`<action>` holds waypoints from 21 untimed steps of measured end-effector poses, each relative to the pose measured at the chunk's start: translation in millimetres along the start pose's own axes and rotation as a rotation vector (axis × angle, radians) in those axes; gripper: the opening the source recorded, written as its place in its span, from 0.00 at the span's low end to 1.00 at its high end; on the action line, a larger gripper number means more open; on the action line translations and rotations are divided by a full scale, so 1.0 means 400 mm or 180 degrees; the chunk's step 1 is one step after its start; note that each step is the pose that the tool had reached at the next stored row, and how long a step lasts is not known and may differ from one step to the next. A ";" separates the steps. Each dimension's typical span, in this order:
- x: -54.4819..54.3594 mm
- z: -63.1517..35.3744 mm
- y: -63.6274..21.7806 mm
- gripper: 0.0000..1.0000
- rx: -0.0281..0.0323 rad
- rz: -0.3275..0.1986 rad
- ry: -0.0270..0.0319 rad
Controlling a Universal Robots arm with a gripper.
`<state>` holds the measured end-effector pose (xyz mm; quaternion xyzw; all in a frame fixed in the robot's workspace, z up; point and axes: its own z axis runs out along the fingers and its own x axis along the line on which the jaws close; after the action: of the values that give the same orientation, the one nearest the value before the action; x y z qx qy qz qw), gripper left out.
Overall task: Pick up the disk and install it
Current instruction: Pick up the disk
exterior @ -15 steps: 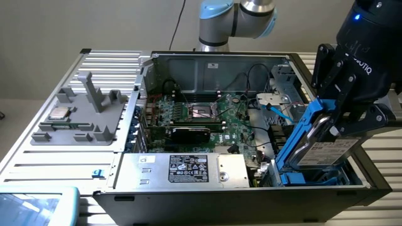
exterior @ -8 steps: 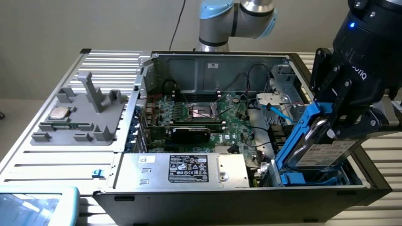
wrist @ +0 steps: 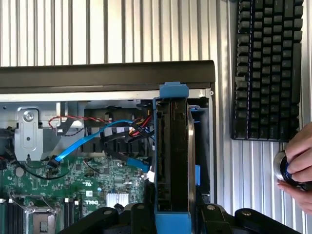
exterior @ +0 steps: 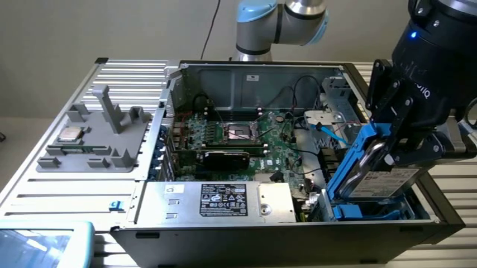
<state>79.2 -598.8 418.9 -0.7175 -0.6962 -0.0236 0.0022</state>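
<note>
One disk (exterior: 384, 181), clamped in the part-closed gripper (exterior: 396, 153), stands on edge, long axis steeply tilted, lower end meeting the mouth of the drive bay (exterior: 350, 213).

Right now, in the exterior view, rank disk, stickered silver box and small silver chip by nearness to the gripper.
1. The disk, held in the gripper, exterior view's right.
2. The silver box, middle.
3. The silver chip, on the grey tray, exterior view's far left.

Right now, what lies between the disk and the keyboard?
In the wrist view, the case wall and a bare strip of table separate disk from keyboard.
</note>
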 end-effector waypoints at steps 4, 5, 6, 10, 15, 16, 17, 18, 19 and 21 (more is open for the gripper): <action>0.000 0.001 0.000 0.37 0.0000 0.0002 0.0004; 0.000 0.001 0.000 0.37 0.0000 0.0002 0.0004; 0.000 0.001 0.000 0.37 0.0000 0.0003 0.0004; 0.000 0.002 0.000 0.37 0.0000 0.0003 0.0005; 0.000 0.010 0.000 0.37 0.0000 0.0002 0.0005; 0.000 0.012 0.000 0.37 0.0000 0.0002 0.0005; 0.000 0.013 0.000 0.37 0.0000 0.0002 0.0005; 0.000 0.013 0.000 0.37 0.0000 0.0002 0.0005; 0.000 0.013 0.000 0.37 0.0000 0.0002 0.0004; 0.000 0.013 0.000 0.37 0.0000 0.0002 0.0004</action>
<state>79.2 -598.7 413.6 -0.7177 -0.6959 -0.0241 0.0027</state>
